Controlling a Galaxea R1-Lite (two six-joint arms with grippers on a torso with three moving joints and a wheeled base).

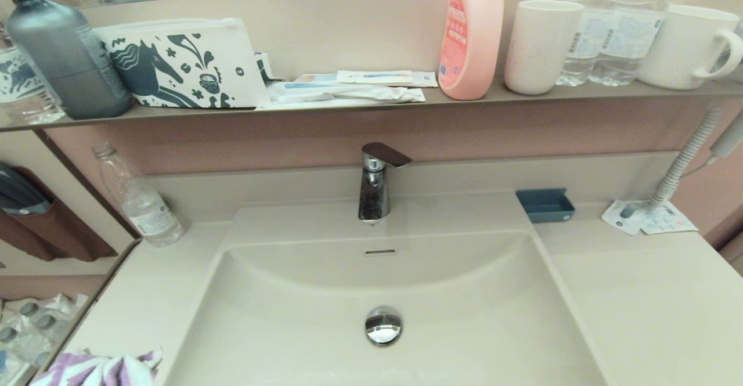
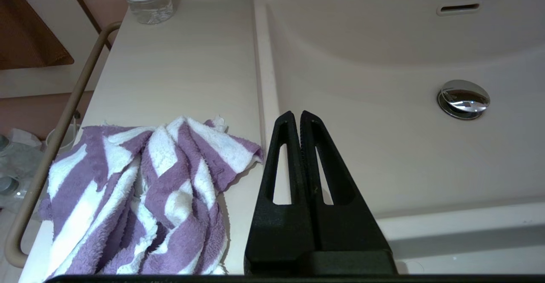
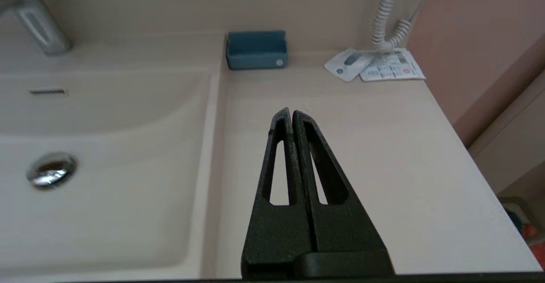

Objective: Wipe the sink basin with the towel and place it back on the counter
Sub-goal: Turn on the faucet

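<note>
The purple-and-white striped towel (image 2: 140, 193) lies crumpled on the counter (image 2: 183, 61) left of the sink basin (image 2: 383, 147); in the head view only its edge (image 1: 98, 370) shows at the bottom left. My left gripper (image 2: 296, 113) is shut and empty, hovering over the basin's left rim, just right of the towel and apart from it. The basin (image 1: 302, 328) is bare, with a chrome drain plug (image 1: 383, 325) and an overflow slot (image 1: 380, 252). Over the right counter (image 3: 383, 155) hangs my right gripper (image 3: 291, 112), shut on nothing. Neither gripper shows in the head view.
A chrome faucet (image 1: 374, 186) stands behind the basin. A clear bottle (image 1: 139, 200) is at the counter's back left, a blue tray (image 1: 545, 205) and paper cards (image 1: 650, 217) with a coiled cord at the back right. The shelf above (image 1: 371, 105) carries bottles, cups and a horse-print pouch (image 1: 186, 64).
</note>
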